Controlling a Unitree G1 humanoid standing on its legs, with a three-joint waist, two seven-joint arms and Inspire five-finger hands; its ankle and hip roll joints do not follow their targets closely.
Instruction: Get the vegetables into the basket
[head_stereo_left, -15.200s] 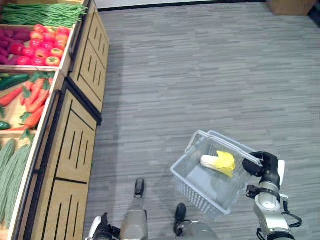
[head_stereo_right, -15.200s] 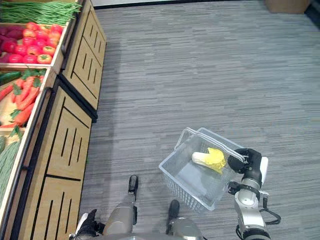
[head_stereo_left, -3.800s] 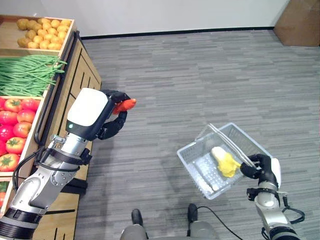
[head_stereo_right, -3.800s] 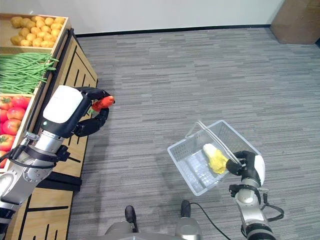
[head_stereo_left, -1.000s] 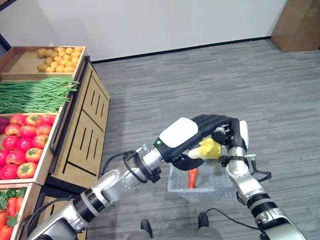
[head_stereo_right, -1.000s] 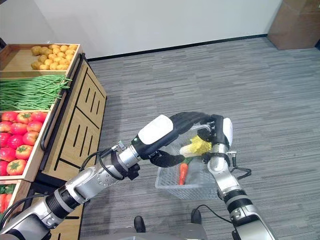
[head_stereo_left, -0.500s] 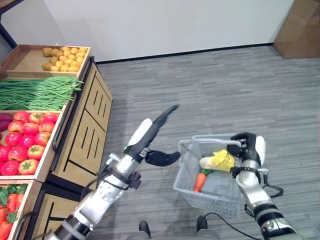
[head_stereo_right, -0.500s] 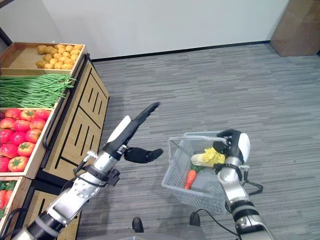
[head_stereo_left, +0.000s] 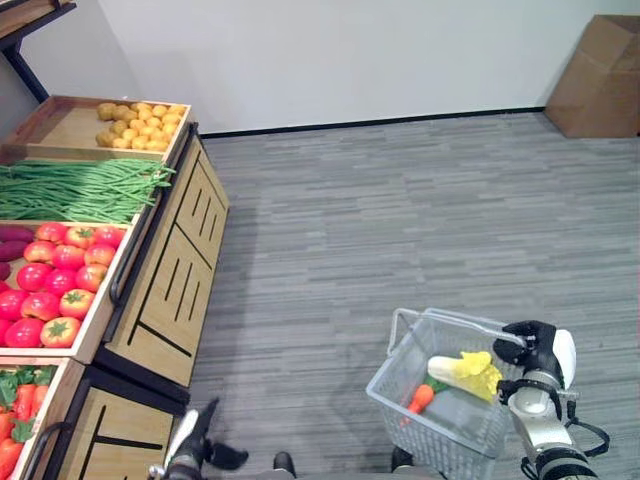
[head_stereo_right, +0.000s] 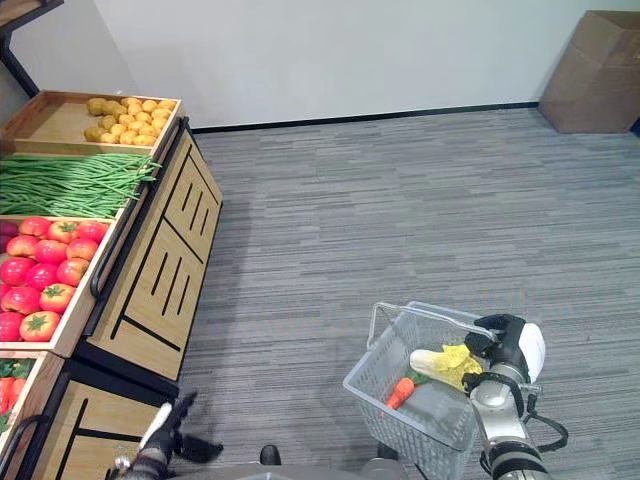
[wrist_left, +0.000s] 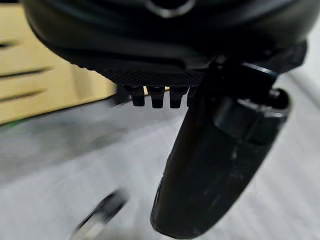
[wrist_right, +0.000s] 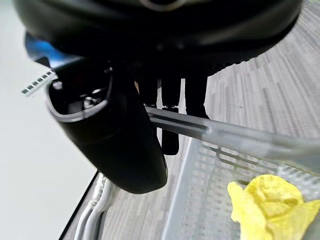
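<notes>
Two vegetables already lie in the basket, so the task reads as partly done. The right robot hand (head_stereo_left: 533, 345) has its fingers curled round the basket handle (wrist_right: 220, 134), which the right wrist view shows as a clear bar running under the fingers, and it carries the clear plastic basket (head_stereo_left: 392, 385) low at the robot's right side, above the grey floor (head_stereo_left: 400, 210). Inside, a napa cabbage (head_stereo_left: 464, 368) with a white stalk and yellow leaves lies across the middle, and a small carrot (head_stereo_left: 420, 398) rests just beside it toward the stand. The left robot hand (head_stereo_right: 168, 428) hangs down at the robot's lower left with its fingers straight and relaxed, holding nothing, near the front of the wooden produce stand (head_stereo_left: 165, 290). Further out, the stand's crates are well stocked: tomatoes (head_stereo_left: 55, 290) nearest the middle, green beans (head_stereo_left: 75, 188) behind them, potatoes (head_stereo_left: 135, 112) in the far crate, and more carrots (head_stereo_left: 15, 440) at the near corner. A cardboard box (head_stereo_left: 595, 75) sits against the far wall. As a judgement, what is left is to lower the basket and let go of it.
</notes>
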